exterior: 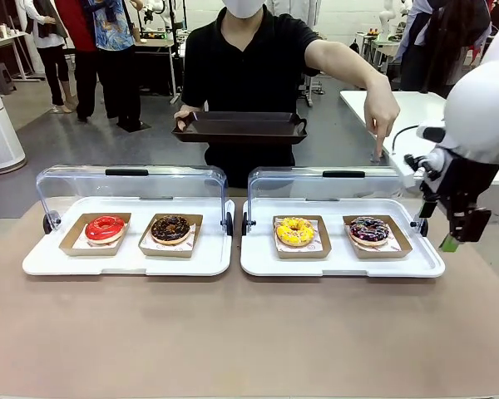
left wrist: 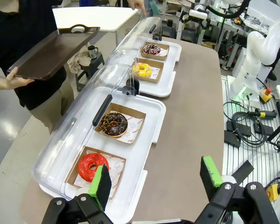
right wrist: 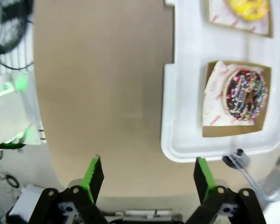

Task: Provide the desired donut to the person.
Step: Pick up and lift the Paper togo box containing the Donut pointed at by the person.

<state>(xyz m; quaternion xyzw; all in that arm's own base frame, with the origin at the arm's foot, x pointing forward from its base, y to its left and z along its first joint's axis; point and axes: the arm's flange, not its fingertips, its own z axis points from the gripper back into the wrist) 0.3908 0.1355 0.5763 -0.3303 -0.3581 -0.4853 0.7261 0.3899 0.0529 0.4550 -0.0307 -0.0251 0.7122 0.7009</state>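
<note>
Four donuts lie in brown card trays: red (exterior: 105,228), chocolate (exterior: 170,229), yellow (exterior: 295,231) and dark sprinkled (exterior: 369,229). The person (exterior: 249,58) stands across the table, one hand holding a dark serving tray (exterior: 239,126). The other hand (exterior: 383,116) points a finger down just behind the sprinkled donut. My right gripper (exterior: 453,239) hangs open off the right end of the table, with the sprinkled donut (right wrist: 245,94) to the left of its fingers (right wrist: 147,173). My left gripper (left wrist: 156,176) is open and holds nothing, above the red donut (left wrist: 92,167) end of the table.
Two white trays (exterior: 41,262) (exterior: 258,264) hold the donuts, their clear lids (exterior: 131,187) (exterior: 328,187) swung up behind. Bare brown table (exterior: 249,332) lies in front. A white table (exterior: 416,108) stands behind on the right. Other people stand far back left.
</note>
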